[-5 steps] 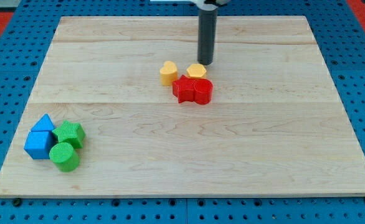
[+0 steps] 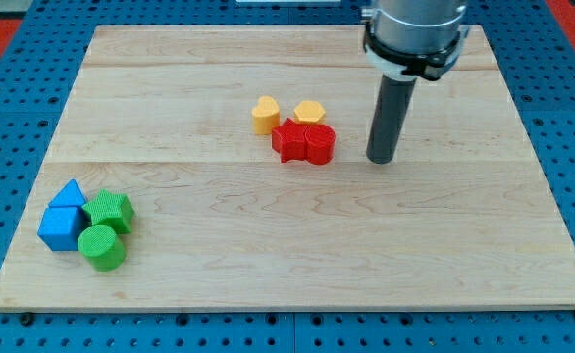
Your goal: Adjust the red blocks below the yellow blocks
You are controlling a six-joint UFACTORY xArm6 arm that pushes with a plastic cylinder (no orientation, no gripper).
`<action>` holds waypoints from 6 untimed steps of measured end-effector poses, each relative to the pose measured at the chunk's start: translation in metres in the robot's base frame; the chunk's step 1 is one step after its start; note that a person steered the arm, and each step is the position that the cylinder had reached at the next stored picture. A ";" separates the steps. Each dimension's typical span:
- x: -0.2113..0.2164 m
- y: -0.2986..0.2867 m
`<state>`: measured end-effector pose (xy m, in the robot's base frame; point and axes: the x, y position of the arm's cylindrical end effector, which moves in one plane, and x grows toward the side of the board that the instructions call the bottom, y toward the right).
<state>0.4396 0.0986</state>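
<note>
- My tip (image 2: 381,160) rests on the wooden board (image 2: 297,255), a plain dark rod end with nothing to open or close; it touches no block.
- Nearest to it, just to the view's left and close beside it, lie the two red blocks (image 2: 304,142), pressed together side by side; the left one looks star-like, the right one rounded, though I cannot tell either shape for certain.
- A narrow gap of bare wood separates my tip from the right-hand red block.
- Up and to the view's left of my tip sits the yellow hexagonal block (image 2: 310,112), touching the top edge of the red pair.
- Further left of that is the yellow heart-shaped block (image 2: 264,115), just beside the upper left corner of the reds.
- Far off toward the view's bottom left, well apart from my tip, a cluster huddles near the board's corner: a blue triangular block (image 2: 71,192) above a blue cube (image 2: 62,227), a green ridged block (image 2: 110,210), and a green cylinder (image 2: 102,246) lowest.
</note>
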 end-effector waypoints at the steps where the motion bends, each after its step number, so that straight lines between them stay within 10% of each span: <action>1: 0.007 -0.003; 6: -0.021 -0.047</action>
